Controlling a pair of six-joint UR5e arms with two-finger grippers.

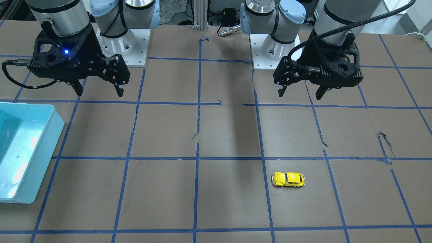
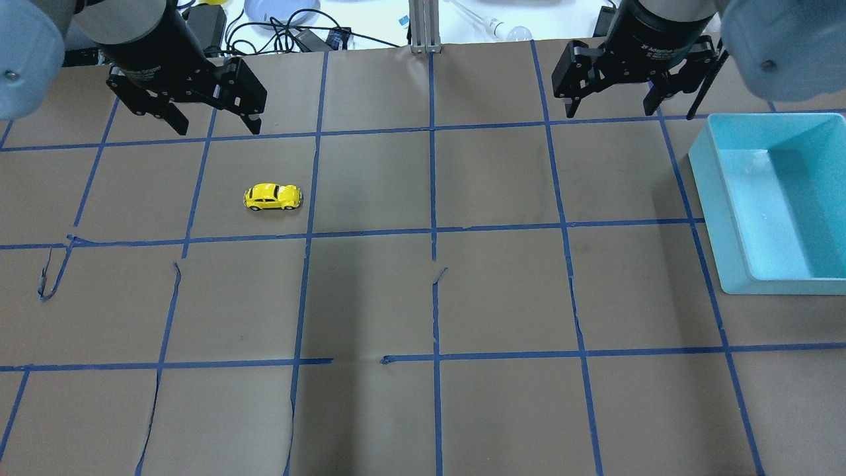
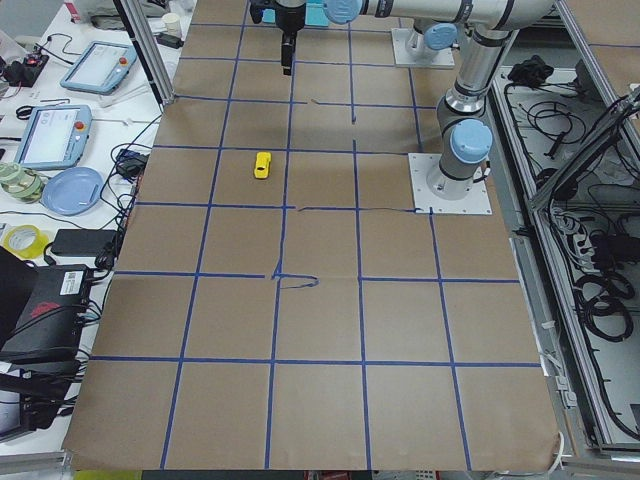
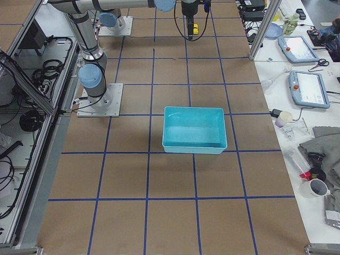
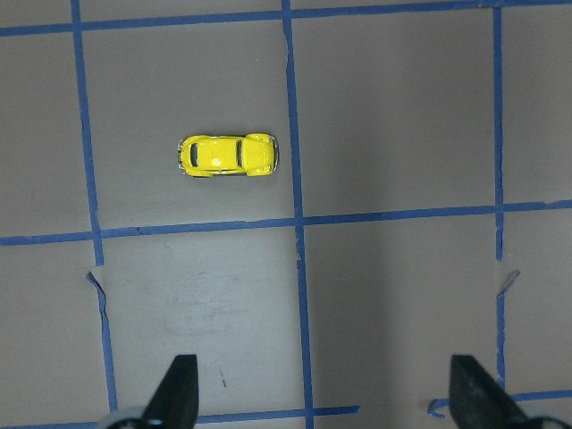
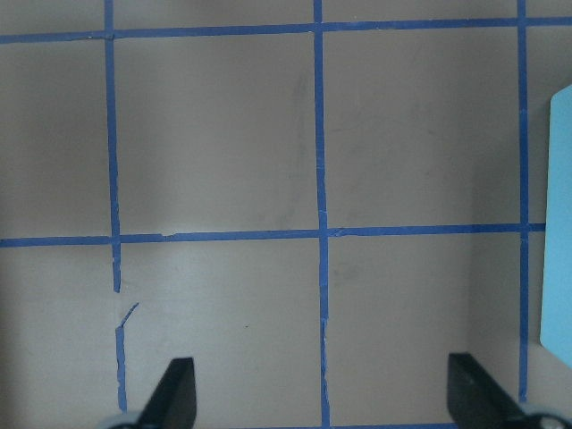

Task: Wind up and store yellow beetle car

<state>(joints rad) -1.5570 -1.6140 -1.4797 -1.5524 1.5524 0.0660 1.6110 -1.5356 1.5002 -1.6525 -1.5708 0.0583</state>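
The yellow beetle car (image 2: 273,197) stands on its wheels on the brown paper table, alone in a taped square; it also shows in the front view (image 1: 288,179), the left side view (image 3: 262,165) and the left wrist view (image 5: 228,155). My left gripper (image 2: 217,129) is open and empty, held above the table a little short of the car (image 1: 299,94). My right gripper (image 2: 609,109) is open and empty, high above the table (image 1: 99,91), beside a light-blue bin (image 2: 710,192), which looks empty.
The bin sits at the table's right end (image 1: 55,125) (image 4: 194,149), and its edge shows in the right wrist view (image 6: 559,214). Blue tape lines grid the paper, with some torn strips (image 2: 49,274). Tablets, cables and cups lie beyond the table's far edge.
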